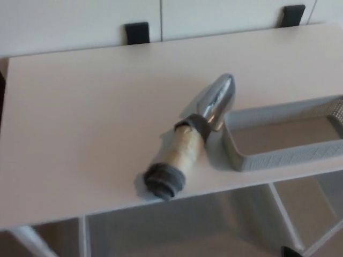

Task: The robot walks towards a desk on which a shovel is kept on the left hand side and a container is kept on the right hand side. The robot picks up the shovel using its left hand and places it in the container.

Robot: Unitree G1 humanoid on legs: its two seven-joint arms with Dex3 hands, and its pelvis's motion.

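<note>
A small shovel (193,139) lies on the pale desk (80,118), near its front edge. It has a shiny metal blade (217,99) pointing up and to the right, a light wooden handle (179,150) and a dark grey end cap (163,182). The blade lies close against the left end of a grey mesh container (278,155) that stands on the desk's right side and runs out of the picture. The container looks empty where it shows. Only a dark tip of my right hand is in the head view.
Two black brackets (136,32) (292,15) sit at the desk's back edge against a white panelled wall. Below the front edge, white desk legs (281,206) and the floor show.
</note>
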